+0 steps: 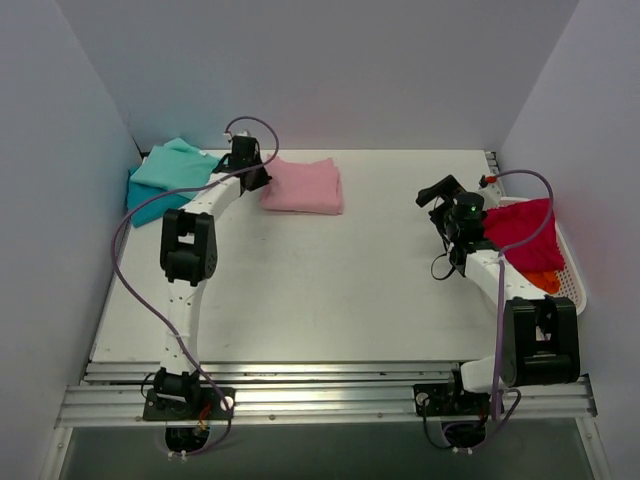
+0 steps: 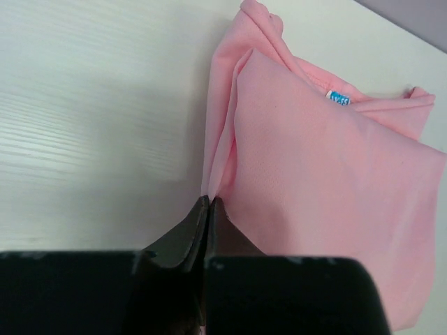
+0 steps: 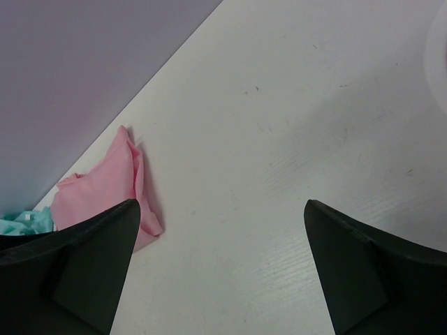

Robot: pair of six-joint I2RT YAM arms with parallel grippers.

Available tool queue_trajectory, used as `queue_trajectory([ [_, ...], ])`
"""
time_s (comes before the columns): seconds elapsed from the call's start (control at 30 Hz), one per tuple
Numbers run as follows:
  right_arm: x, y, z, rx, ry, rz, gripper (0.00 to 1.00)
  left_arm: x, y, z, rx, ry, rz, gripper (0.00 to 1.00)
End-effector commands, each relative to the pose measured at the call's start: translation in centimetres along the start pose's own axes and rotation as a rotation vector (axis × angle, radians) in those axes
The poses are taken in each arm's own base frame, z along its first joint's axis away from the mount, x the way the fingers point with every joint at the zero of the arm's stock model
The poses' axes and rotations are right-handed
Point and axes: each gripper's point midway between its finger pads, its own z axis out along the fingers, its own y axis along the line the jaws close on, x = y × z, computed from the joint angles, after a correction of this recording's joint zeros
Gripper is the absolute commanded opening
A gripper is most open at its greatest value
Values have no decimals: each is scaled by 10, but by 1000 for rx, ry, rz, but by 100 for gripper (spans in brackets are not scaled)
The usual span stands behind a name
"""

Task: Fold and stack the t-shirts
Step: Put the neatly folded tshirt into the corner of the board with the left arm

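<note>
A folded light pink t-shirt (image 1: 303, 186) lies at the back middle of the table. My left gripper (image 1: 256, 177) is at its left edge. In the left wrist view the jaws are pressed together (image 2: 209, 202) on the near edge of the pink t-shirt (image 2: 328, 174), whose creases run into the tips. A mint green t-shirt (image 1: 178, 164) lies on a teal blue one (image 1: 148, 208) at the back left. My right gripper (image 1: 437, 194) is open and empty above bare table (image 3: 220, 204). A crimson red t-shirt (image 1: 520, 230) and an orange one (image 1: 543, 281) lie in the basket.
The white lattice basket (image 1: 574, 290) stands at the table's right edge beside the right arm. Walls close in the table at the back and on both sides. The right wrist view shows the pink t-shirt (image 3: 101, 187) far off at the left.
</note>
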Motion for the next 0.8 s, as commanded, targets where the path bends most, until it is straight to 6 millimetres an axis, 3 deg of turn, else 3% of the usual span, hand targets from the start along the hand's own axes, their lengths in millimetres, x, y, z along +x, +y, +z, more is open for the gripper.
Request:
queue_trajectory([
  [0.0, -8, 14, -1, -64, -22, 26, 100, -57, 2, -36, -2, -77, 40, 2],
  [0.27, -4, 19, -2, -95, -2, 36, 100, -105, 31, -49, -45, -104, 52, 2],
  [0.5, 0, 20, 1, -102, 8, 39, 100, -123, 42, -53, -76, -111, 78, 2],
  [0.53, 0, 19, 1, -102, 10, 38, 100, -137, 43, -59, -72, -136, 74, 2],
  [0.6, 1, 20, 2, -105, 10, 39, 100, -141, 51, -58, -78, -131, 61, 2],
  [0.77, 4, 19, 5, -104, 20, 37, 100, -177, 69, -72, -73, -186, 19, 2],
])
